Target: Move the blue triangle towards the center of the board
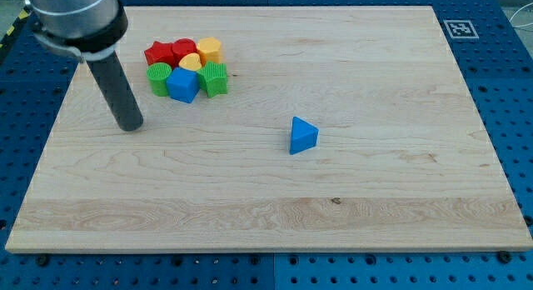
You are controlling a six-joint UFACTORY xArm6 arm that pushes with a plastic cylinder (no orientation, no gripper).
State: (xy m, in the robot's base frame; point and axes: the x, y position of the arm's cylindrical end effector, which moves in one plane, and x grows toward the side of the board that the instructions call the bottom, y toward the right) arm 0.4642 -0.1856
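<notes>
The blue triangle [303,136] lies alone on the wooden board [266,198], a little right of the board's middle. My tip [131,127] rests on the board at the view's left, far to the left of the blue triangle and just below-left of a cluster of blocks. The rod rises from it toward the view's top left. The tip touches no block.
A tight cluster sits at the upper left: a red block [160,53], another red block [184,48], a yellow block [210,49], a small yellow block [190,63], a green block [158,77], a blue cube [182,85] and a green block [215,77]. A marker tag [460,28] is at the top right corner.
</notes>
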